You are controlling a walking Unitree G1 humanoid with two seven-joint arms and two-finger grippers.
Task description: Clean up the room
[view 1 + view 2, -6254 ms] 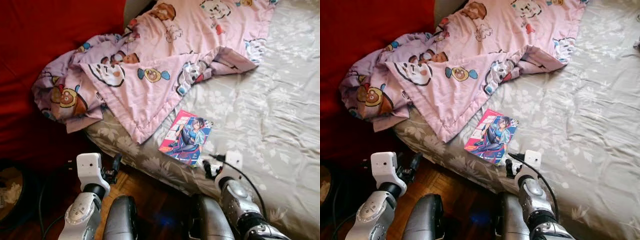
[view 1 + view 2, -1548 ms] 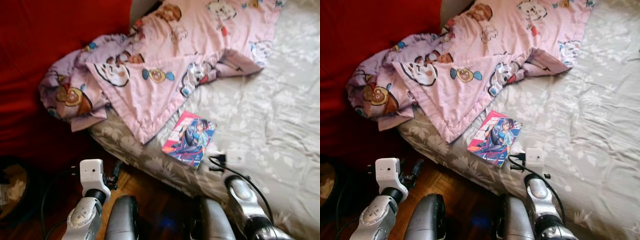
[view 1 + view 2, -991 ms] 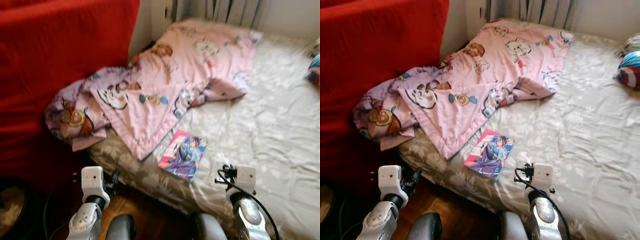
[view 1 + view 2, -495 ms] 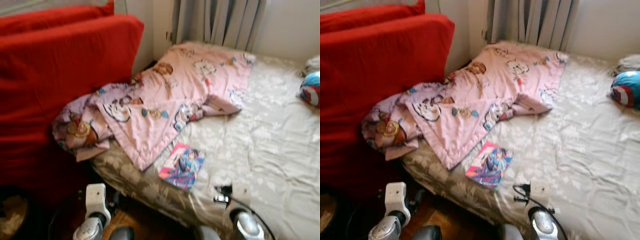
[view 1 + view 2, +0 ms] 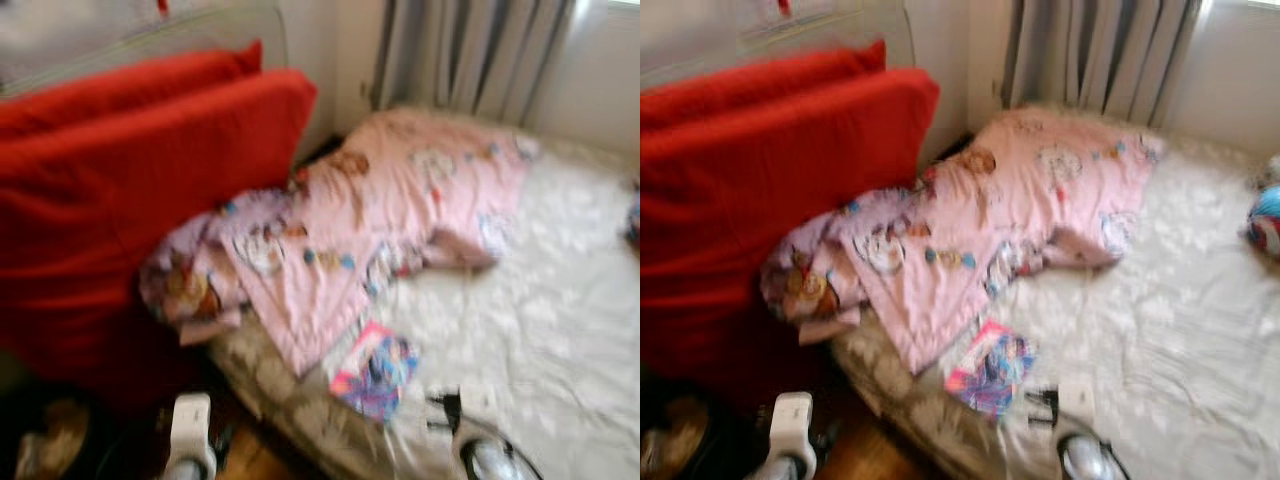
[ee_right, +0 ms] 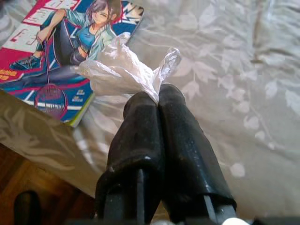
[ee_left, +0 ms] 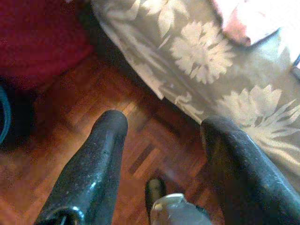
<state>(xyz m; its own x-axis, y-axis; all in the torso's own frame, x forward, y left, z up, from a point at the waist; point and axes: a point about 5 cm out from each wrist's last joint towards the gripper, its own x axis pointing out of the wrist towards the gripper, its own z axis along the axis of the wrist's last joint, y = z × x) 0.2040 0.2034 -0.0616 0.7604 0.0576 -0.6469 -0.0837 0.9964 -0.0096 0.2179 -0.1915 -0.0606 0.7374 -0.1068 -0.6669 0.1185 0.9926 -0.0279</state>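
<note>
Jaws of our right gripper (image 6: 157, 93) are pressed together, pinching a crumpled clear plastic wrapper (image 6: 123, 70) above the bed (image 5: 1160, 330), just beside the comic book (image 6: 61, 51). Our left gripper (image 7: 161, 129) has its jaws spread over the wooden floor (image 7: 84, 117) beside the bed. Farther up the bed lies a pink blanket (image 5: 990, 220).

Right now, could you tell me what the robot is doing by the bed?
The robot stands at the edge of the bed. Its right tool is shut on a crumpled piece of clear plastic wrap, held above the sheet beside a comic book. The left tool hangs open over the wooden floor. A pink cartoon blanket lies bunched against a red cushion.
</note>
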